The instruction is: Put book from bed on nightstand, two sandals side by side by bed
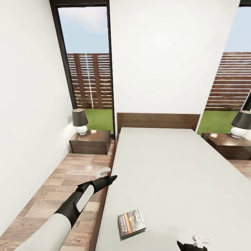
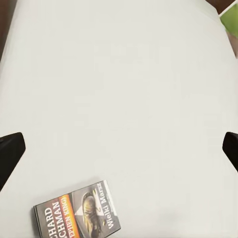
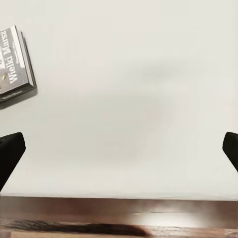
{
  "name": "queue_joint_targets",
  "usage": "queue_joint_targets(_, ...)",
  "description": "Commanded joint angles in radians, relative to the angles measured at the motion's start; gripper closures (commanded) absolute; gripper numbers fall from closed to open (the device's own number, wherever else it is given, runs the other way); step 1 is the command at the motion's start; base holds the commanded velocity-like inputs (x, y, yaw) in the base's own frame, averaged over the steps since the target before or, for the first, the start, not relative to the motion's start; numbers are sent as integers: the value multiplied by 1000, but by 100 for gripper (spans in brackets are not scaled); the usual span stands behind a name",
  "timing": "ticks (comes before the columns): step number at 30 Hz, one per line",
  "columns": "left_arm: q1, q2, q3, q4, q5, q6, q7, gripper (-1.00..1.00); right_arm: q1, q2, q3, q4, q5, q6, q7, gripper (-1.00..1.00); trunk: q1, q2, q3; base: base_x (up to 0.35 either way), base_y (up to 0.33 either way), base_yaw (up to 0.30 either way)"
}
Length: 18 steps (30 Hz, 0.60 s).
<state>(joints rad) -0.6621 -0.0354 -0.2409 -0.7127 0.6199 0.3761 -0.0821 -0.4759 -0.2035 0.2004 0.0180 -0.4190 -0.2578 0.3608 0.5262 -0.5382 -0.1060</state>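
Both grippers, left (image 2: 119, 148) and right (image 3: 119, 148), hover with fingers spread wide and empty over the bed (image 1: 174, 167), apparently readying a grasp of the book (image 1: 131, 223) lying flat near its foot, nightstand (image 1: 90, 142) well beyond.

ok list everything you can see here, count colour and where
bed: 1, off-white mattress, dark brown frame and headboard, centre of the room
book: 1, dark cover with an orange stripe and white lettering, flat on the mattress near its left edge
nightstands: 2, dark brown, one left of the headboard, one right of it
lamps: 2, dark shade on a white base, one on each nightstand
windows: 2, dark-framed, wooden fence and grass outside, behind each nightstand
floor: wood planks, both sides of the bed
walls: white
left gripper: 1, black fingers spread, over the mattress above the book
right gripper: 1, black fingers spread, over the mattress near its edge
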Motion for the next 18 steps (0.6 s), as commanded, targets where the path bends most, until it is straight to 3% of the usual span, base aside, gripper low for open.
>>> queue_joint_targets(1,-1,0,0,-1,4,4,0,-100,-1,0,8,2,-11,-4,5,-100,0,-2,-2,0,0,0)
queue_joint_targets(18,-1,-1,-18,-1,6,4,1,-100,-1,-1,7,2,-11,-4,6,-100,62,-114,-52,0,0,0)
